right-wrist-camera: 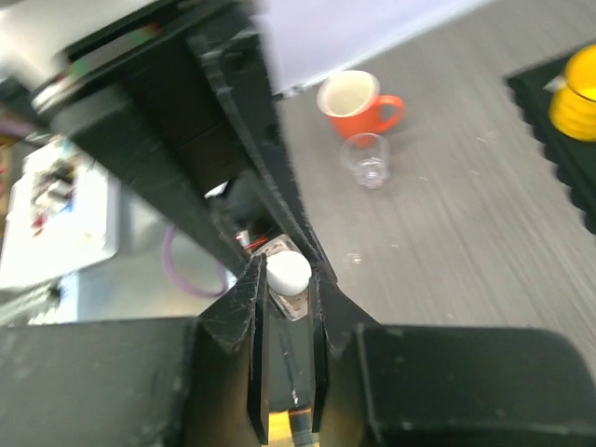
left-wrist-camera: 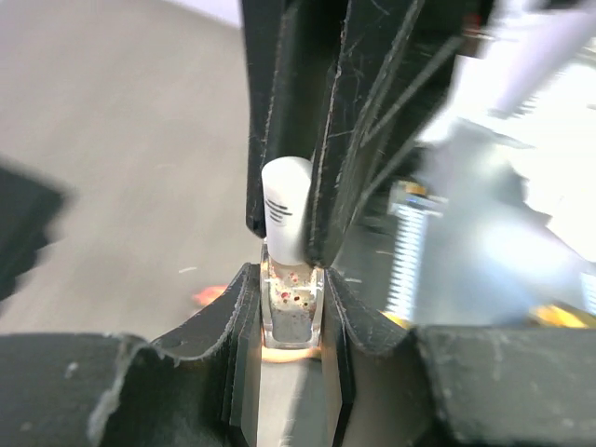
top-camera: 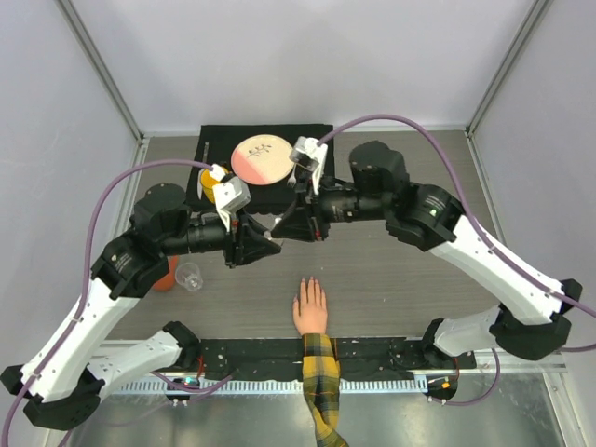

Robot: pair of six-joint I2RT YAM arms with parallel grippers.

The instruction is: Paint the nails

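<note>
A flesh-coloured hand (top-camera: 311, 312) with a yellow-and-black plaid sleeve (top-camera: 320, 372) lies palm down at the table's near middle. Its tiny pinkish nails (top-camera: 310, 282) point away from me. My two grippers meet above the table, behind and left of the hand. My left gripper (top-camera: 271, 245) (left-wrist-camera: 291, 279) is shut on the clear body of a small bottle (left-wrist-camera: 293, 307). My right gripper (top-camera: 280, 227) (right-wrist-camera: 287, 270) is shut on the bottle's white cap (right-wrist-camera: 288, 271), which also shows in the left wrist view (left-wrist-camera: 287, 209). The cap sits on the bottle.
A pink plate (top-camera: 262, 158) lies on a black mat (top-camera: 307, 135) at the back, with a yellow object (top-camera: 209, 182) at the mat's left edge. An orange mug (top-camera: 166, 277) (right-wrist-camera: 358, 102) and a clear glass (top-camera: 189, 276) (right-wrist-camera: 366, 158) stand at the left.
</note>
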